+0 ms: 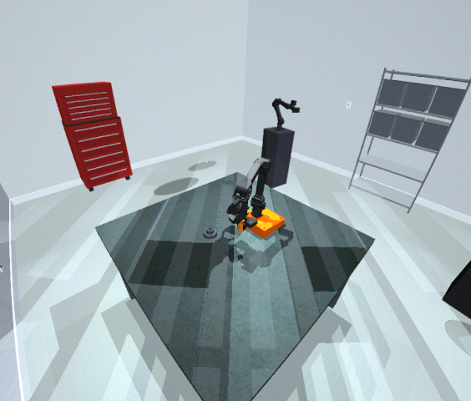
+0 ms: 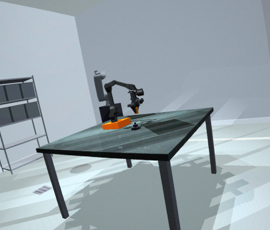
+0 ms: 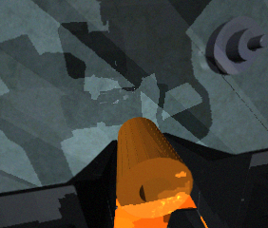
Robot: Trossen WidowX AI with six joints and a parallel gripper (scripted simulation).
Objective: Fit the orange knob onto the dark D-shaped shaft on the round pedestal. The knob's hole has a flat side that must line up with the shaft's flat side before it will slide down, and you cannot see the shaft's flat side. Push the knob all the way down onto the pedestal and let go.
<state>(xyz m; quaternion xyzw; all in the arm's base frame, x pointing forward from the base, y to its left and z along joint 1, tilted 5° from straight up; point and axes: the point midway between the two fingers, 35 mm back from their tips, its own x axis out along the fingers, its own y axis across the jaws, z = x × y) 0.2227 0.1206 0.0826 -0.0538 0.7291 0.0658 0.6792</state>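
Workshop furniture lining the room
A red tool chest [image 1: 98, 149] is standing against one wall; a metal shelf unit [image 1: 428, 173] [image 2: 38, 97] is holding rows of grey bins [image 1: 417, 95] [image 2: 12, 92].

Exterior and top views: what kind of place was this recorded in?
Probably a workshop or robotics lab: a red drawer cabinet on casters, a metal shelf rack with grey bins, and a second arm on a dark pedestal stand around the work table.
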